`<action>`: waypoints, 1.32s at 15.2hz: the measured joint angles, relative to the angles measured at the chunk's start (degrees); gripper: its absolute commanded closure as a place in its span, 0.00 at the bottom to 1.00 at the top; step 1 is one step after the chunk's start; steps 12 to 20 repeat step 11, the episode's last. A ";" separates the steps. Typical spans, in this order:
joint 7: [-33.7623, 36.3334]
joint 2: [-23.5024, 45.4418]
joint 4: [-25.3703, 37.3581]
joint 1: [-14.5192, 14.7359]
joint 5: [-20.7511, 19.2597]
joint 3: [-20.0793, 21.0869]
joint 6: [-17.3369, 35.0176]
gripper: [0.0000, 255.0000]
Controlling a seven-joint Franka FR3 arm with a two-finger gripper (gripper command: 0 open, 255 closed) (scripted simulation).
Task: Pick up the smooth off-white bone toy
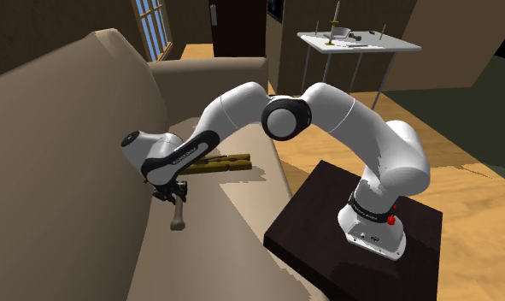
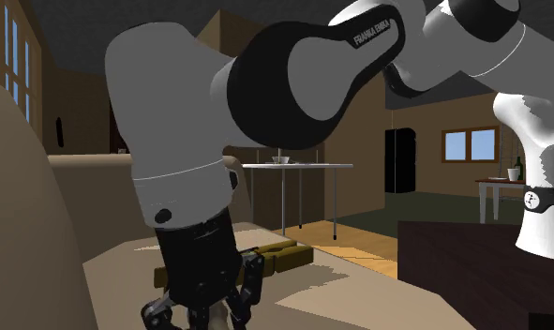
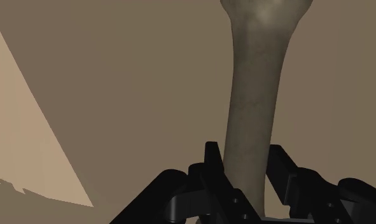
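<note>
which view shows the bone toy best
The wrist view: the bone toy is close, clasped between the fingers. The shoulder view shows it small under the gripper; in the second exterior view the gripper mostly hides it.

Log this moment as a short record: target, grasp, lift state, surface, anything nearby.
target: pale bone toy, slim shaft, knobbed far end
grasp: end effector shut on the shaft, one finger each side
lifted: cannot tell
surface: tan sofa, seat cushion
nearby: brown stick-like object lying on the seat, apart from the bone toy
</note>
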 measured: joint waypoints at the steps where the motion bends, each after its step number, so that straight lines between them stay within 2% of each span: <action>1: 0.08 -0.56 -0.38 -0.06 0.07 0.11 -0.20 1.00; 10: -0.08 -5.74 -3.03 -1.03 0.93 1.14 -2.88 1.00; 20: -0.16 -5.98 -2.88 -1.04 1.00 1.20 -3.24 1.00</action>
